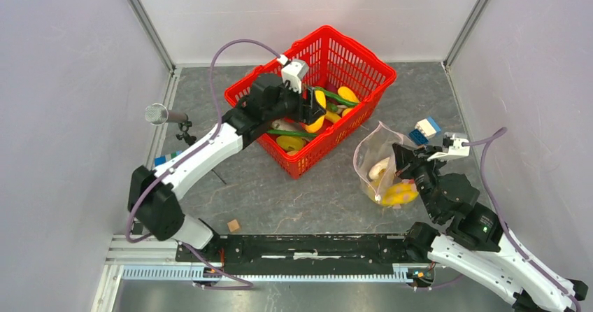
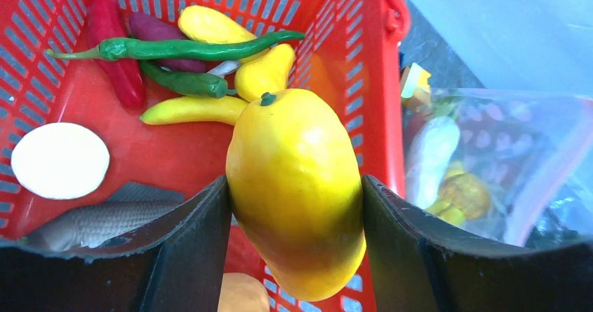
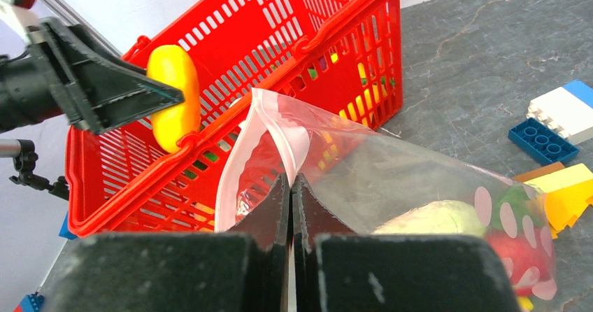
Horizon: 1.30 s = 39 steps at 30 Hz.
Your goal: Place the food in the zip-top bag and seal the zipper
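While the right gripper (image 3: pixel 291 186) pinches the mouth of the clear dotted plastic bag (image 3: pixel 398 175), the left gripper (image 1: pixel 312 109) squeezes a shiny yellow toy fruit (image 2: pixel 294 186) upright over the red mesh basket (image 1: pixel 315 159) by the table's (image 1: pixel 280 207) back edge, left of the bag.

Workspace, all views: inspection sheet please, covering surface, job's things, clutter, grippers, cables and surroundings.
Surface: grey mottled table, no damage seen.
Job's things: zip-top bag open, white and yellow food inside; yellow fruit held over the red basket, which holds more food.
Clutter: building bricks beside the bag; wooden cube near the front rail.
Grippers: left gripper shut on the yellow fruit; right gripper shut on the bag's mouth edge.
Cables: purple cables arc off both wrists, no snag seen.
Surroundings: pale walls; microphone at left.
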Available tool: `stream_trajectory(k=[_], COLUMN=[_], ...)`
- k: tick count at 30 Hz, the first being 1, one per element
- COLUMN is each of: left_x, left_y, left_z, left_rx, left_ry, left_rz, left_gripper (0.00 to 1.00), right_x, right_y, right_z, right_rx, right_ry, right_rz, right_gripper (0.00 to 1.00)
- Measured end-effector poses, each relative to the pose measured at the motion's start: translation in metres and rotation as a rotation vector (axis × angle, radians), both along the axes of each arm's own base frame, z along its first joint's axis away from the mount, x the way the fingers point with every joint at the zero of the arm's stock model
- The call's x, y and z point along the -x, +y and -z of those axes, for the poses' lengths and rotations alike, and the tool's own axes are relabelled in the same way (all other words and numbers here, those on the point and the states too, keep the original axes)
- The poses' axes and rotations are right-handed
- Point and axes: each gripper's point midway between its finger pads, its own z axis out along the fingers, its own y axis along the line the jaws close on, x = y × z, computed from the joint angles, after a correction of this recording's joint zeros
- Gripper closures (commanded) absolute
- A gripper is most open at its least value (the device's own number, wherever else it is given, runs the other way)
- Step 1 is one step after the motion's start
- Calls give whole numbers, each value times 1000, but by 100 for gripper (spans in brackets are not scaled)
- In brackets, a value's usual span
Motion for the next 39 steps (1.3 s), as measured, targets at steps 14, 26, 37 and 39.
stream_trajectory(k=[14, 26, 37, 39], left_x=[133, 153, 159, 158], left_y=[-20, -88, -122, -127], left_z=[-125, -71, -23, -18], left_rx=[388, 377, 248, 219], left_ry=[-264, -186, -146, -141], left_rz=[267, 320, 358, 359], left_gripper=[51, 46, 34, 30], right_x=[-6, 0, 0, 1], right_y=[20, 28, 27, 26], right_z=[7, -3, -5, -6], right_rx=[-30, -84, -91, -95], right_ry=[16, -22, -28, -32], right_rz=[-43, -104, -105, -104], right_gripper=[100, 100, 100, 100])
